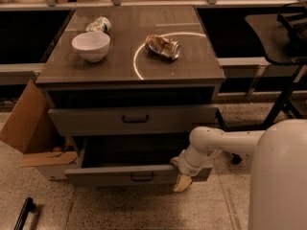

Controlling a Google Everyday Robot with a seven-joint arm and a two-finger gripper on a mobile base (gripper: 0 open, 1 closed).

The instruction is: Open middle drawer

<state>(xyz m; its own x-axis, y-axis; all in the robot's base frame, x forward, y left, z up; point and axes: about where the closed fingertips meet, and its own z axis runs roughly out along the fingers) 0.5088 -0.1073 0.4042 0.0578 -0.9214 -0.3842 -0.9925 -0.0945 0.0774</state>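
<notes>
The middle drawer (pixel 110 175) is a wide grey drawer with a small dark bar handle (pixel 142 177). It stands pulled well out of the cabinet, and its dark inside shows. My gripper (pixel 183 180) is at the right end of its front, at the end of my white arm (pixel 220 143), which reaches in from the right. The gripper's tan tip hangs just below the front's lower edge. It is well to the right of the handle.
The drawer above (pixel 135 120) sticks out slightly. On the cabinet top (pixel 192 66) are a white bowl (pixel 91 46), a crushed can (pixel 163 47) and a lying bottle (pixel 98 25). A cardboard box (pixel 29 128) leans at the left. A dark chair base (pixel 283 99) is at the right.
</notes>
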